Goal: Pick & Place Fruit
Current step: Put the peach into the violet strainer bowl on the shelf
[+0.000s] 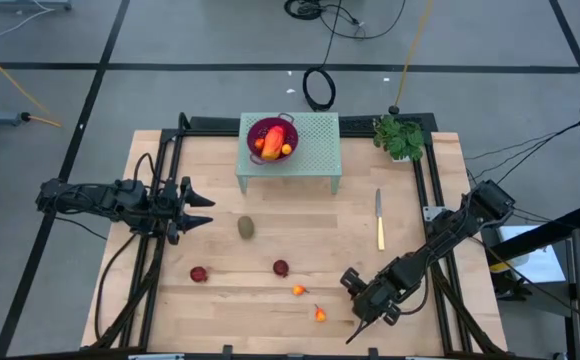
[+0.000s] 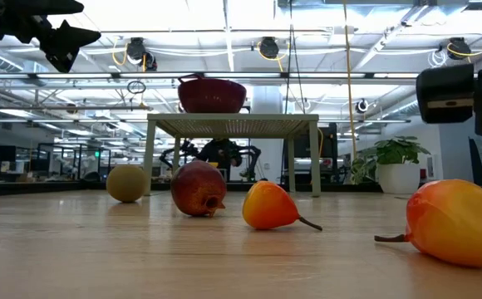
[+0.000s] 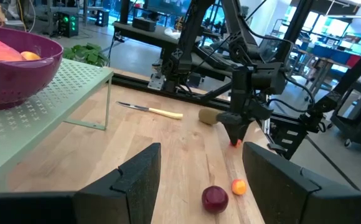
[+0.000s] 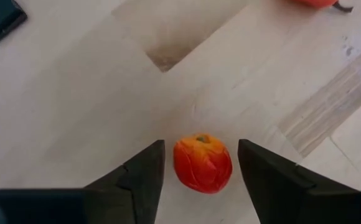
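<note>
My right gripper (image 4: 200,180) is open, low over the table near its near edge (image 1: 362,303). Its fingers stand on either side of a tiny orange-red fruit (image 4: 202,163) lying on the wood, with a gap on each side. My left gripper (image 1: 198,206) is open, raised over the table's left side (image 3: 199,180). On the table lie a brown-green oval (image 1: 246,227), two dark red balls (image 1: 199,273) (image 1: 281,267) and two more tiny orange fruits (image 1: 298,290) (image 1: 320,314). The red-orange oblong (image 1: 274,138) lies in the purple bowl (image 1: 258,128) with small orange ones.
The bowl sits on a pale green perforated stand (image 1: 315,140) at the table's far side. A yellow-handled knife (image 1: 379,218) lies right of centre, and a small plant (image 1: 400,136) stands at the far right corner. Bare wood lies between the stand and the fruits.
</note>
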You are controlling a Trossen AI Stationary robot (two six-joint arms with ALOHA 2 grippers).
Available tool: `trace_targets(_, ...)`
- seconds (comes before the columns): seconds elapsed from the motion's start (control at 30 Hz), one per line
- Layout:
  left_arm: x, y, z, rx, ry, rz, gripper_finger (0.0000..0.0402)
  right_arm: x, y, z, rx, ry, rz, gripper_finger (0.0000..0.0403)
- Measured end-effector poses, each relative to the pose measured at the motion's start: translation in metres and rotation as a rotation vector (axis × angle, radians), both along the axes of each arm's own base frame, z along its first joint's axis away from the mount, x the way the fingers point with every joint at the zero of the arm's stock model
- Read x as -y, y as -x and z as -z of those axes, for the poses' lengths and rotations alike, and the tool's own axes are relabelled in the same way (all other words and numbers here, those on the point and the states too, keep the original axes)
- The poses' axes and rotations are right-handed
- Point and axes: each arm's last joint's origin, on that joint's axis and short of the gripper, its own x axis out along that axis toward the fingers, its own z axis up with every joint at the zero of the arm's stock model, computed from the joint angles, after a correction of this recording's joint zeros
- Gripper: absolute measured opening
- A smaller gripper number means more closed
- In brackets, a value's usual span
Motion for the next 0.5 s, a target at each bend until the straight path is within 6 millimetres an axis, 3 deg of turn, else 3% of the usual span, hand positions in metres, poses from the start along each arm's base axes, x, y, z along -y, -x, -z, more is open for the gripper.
trace_targets(0.5, 0.0000, 0.0000, 0.0000, 0.000, 0.000, 0.000, 0.0228, 0.0007, 0.0006, 0.0014, 0.002, 0.003, 0.001, 0.0142)
